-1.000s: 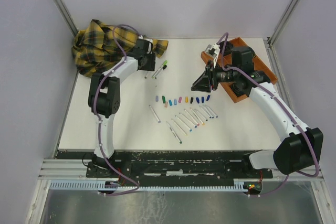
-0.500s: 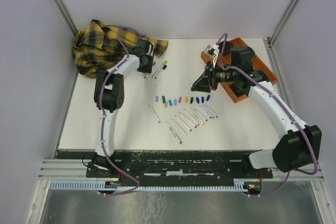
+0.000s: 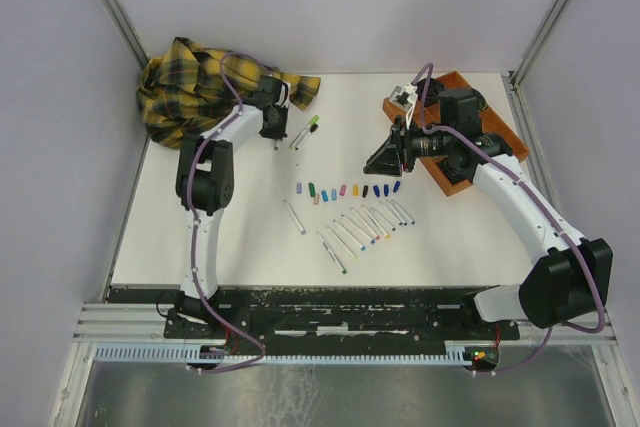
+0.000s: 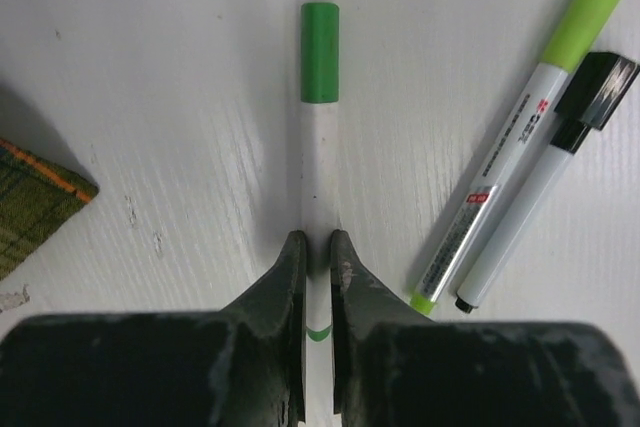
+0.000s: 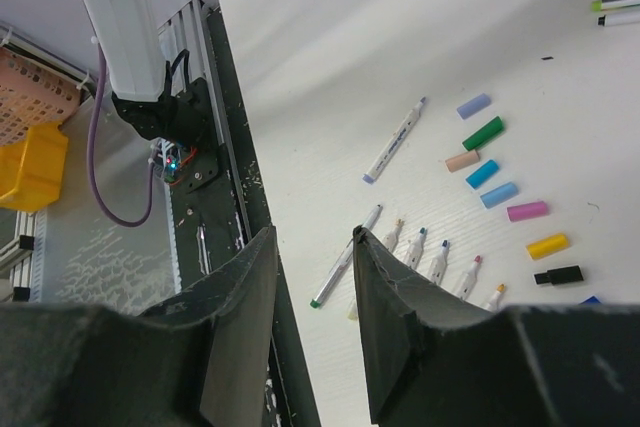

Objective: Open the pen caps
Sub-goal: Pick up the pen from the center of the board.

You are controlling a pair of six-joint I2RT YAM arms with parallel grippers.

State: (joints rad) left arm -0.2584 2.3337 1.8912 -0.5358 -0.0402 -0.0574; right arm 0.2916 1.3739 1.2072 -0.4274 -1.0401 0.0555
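Gripping thin: your left claw (image 4: pixel 318 247) is clamped on pen (image 4: pixel 318 177), green cap (image 4: pixel 320 52) on end away from claw, far-left of table beside cloth (image 4: pixel 40 197). Narrow pinch, so pen may swivel or slip once cap gets pulled. Markers (image 4: pixel 520 137) lie just right of pen; lift may nudge them. Right claw (image 5: pixel 315 247) hangs part-wide, empty, well right, near loose caps (image 5: pixel 500 167); long reach may miss cap.

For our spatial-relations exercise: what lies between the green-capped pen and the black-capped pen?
A lime-capped marker lies between the green-capped pen and the black-capped pen, right beside the latter; the left wrist view shows it.
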